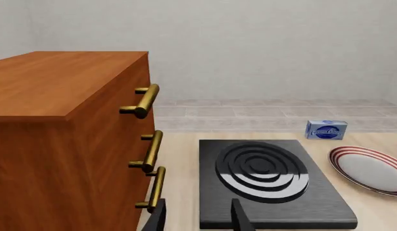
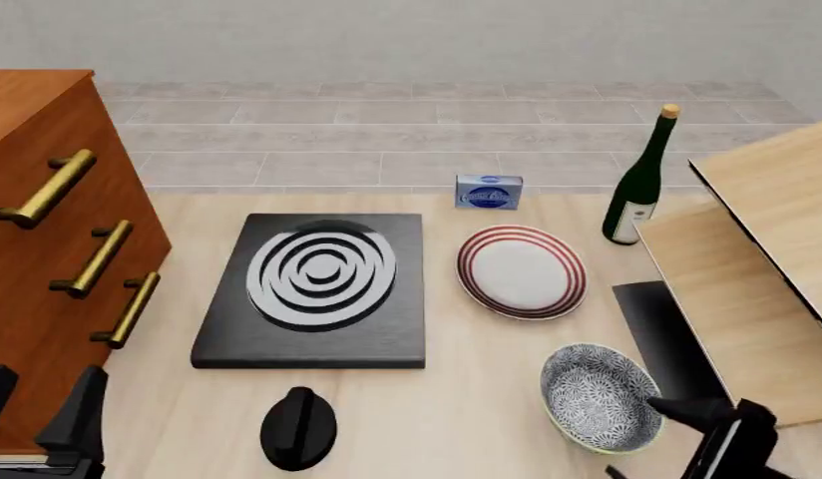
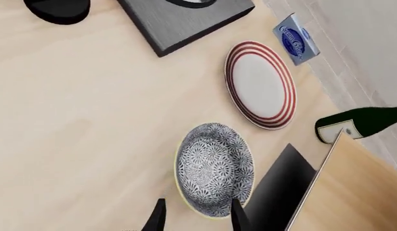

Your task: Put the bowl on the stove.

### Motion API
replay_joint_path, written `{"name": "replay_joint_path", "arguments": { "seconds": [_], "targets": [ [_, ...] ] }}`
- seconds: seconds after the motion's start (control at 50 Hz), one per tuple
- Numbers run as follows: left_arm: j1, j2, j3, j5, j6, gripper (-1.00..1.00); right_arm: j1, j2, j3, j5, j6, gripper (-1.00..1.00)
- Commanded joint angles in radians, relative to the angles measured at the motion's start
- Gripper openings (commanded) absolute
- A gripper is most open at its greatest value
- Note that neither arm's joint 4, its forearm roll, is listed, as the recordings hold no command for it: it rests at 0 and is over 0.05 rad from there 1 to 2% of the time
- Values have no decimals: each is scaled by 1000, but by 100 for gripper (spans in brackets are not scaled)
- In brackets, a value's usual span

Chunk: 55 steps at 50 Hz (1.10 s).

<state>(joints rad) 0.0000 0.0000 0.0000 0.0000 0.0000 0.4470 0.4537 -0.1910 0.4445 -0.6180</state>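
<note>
The bowl [image 2: 601, 397], deep and white with a blue-grey pattern, rests on the table at the front right, just right of the plate's near edge. It also fills the middle of the right wrist view as the bowl [image 3: 215, 168]. My right gripper [image 2: 708, 427] is open beside the bowl's near right rim, and the right gripper [image 3: 196, 217] has its fingers spread but not yet around that rim. The stove [image 2: 318, 289], a black slab with silver rings, lies left of centre with nothing on it; the stove [image 1: 269, 192] lies ahead of my open, empty left gripper [image 1: 198, 219], low at the front left [image 2: 39, 407].
A wooden drawer cabinet [image 2: 39, 239] with brass handles stands at the left. A red-ringed plate [image 2: 522, 271], a blue box [image 2: 490, 192] and a green bottle [image 2: 637, 190] sit behind the bowl. A black knob [image 2: 299, 427] lies in front of the stove. A dark mat [image 2: 661, 334] and a wooden board [image 2: 764, 249] are at the right.
</note>
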Motion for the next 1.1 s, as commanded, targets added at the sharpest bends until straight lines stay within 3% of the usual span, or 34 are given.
{"name": "replay_joint_path", "arguments": {
  "seconds": [0.02,0.06,0.08,0.12,0.42,0.46,0.58,0.7,1.1],
  "targets": [
    [0,0,0,0,0,100,24,57,17,-42,-91,100],
    [0,0,0,0,0,100,25,84,24,-71,-102,100],
    [0,0,0,0,0,100,38,185,45,-171,-124,100],
    [0,0,0,0,0,100,39,233,56,-225,-129,100],
    [0,0,0,0,0,100,51,425,80,-416,-125,100],
    [0,0,0,0,0,100,65,520,84,-496,-95,100],
    [0,0,0,0,0,100,60,561,91,-531,-75,100],
    [0,0,0,0,0,100,52,658,104,-627,-52,100],
    [0,0,0,0,0,100,26,793,128,-765,-43,100]
  ]
}}
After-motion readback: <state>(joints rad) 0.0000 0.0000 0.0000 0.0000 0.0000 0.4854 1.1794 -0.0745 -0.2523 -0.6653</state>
